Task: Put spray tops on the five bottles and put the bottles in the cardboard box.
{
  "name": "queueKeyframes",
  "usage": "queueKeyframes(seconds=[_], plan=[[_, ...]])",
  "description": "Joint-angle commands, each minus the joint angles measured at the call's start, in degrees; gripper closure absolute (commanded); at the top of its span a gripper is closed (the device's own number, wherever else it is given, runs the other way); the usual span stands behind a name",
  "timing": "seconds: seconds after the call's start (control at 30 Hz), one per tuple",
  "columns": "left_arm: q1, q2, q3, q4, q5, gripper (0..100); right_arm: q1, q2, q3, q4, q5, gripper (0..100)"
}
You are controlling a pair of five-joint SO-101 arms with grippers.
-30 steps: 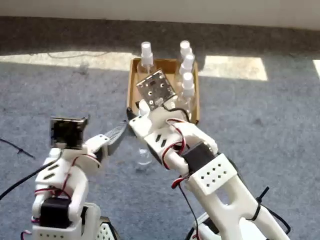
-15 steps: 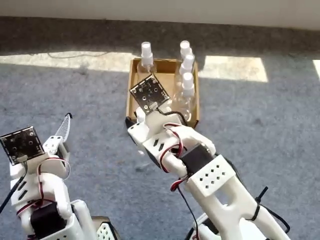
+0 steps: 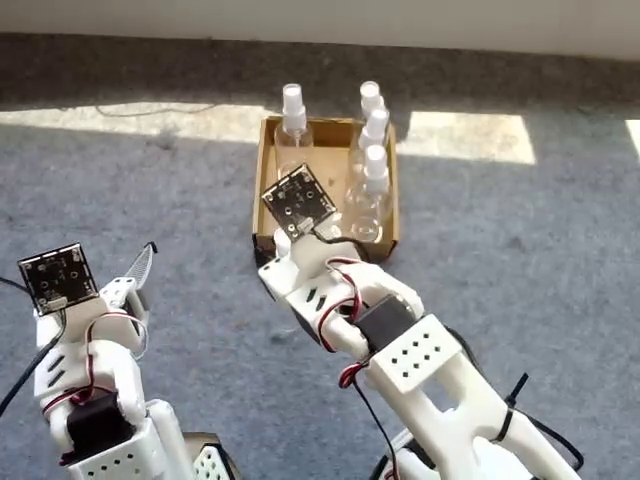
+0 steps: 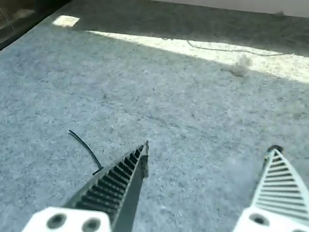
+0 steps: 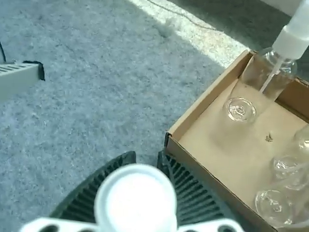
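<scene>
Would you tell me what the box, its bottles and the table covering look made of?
The cardboard box seems matte brown board with raw cut edges. The spray bottles are clear and glossy, probably plastic, white-topped. The covering is grey, fuzzy, carpet-like pile.

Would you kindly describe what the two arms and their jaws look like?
The left arm and right arm are white plastic with black servos, red and black cables and square circuit boards at the wrists. The left's jaws are ribbed triangles, one dark, one white.

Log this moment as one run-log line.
left gripper: open, empty, over carpet | right gripper: shut on spray bottle, outside cardboard box near corner | in box: four spray bottles
</scene>
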Motion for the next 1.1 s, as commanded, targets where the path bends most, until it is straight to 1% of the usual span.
queueKeyframes(seconds=[0.0, 0.1, 0.17, 0.43, 0.57, 0.67, 0.83, 0.93, 1.07], plan=[[1.1, 0.0, -0.3, -0.9, -0.4, 66, -1.0, -0.7, -0.2, -2.3, 0.2, 90.6], [1.1, 0.0, -0.2, -0.9, -0.4, 66, -1.3, -0.7, -0.4, -2.5, 0.2, 82.4], [1.1, 0.0, -0.1, -0.9, -0.4, 66, -1.3, -0.7, -0.4, -2.5, 0.2, 79.6], [1.1, 0.0, 2.0, -1.1, -0.4, 66, -1.3, -0.8, -0.7, -2.4, 0.2, 79.3], [1.2, 0.0, 2.1, -1.0, -0.4, 66, -1.3, -3.4, -4.4, -2.5, 0.2, 79.3], [1.3, 0.0, 2.5, -1.0, -0.4, 66, -1.3, -8.3, -6.3, -2.4, 0.2, 79.3], [4.6, 0.0, 3.8, -1.1, -0.5, 66, -1.3, -20.4, -6.0, -2.0, 0.2, 79.3], [4.4, 0.0, 3.8, -1.1, -0.5, 66, -2.4, -28.4, 0.7, 6.4, 0.5, 79.3], [4.8, 0.0, 3.9, -1.1, -0.5, 66, -8.3, -39.6, 10.9, 13.3, 0.6, 78.9]])
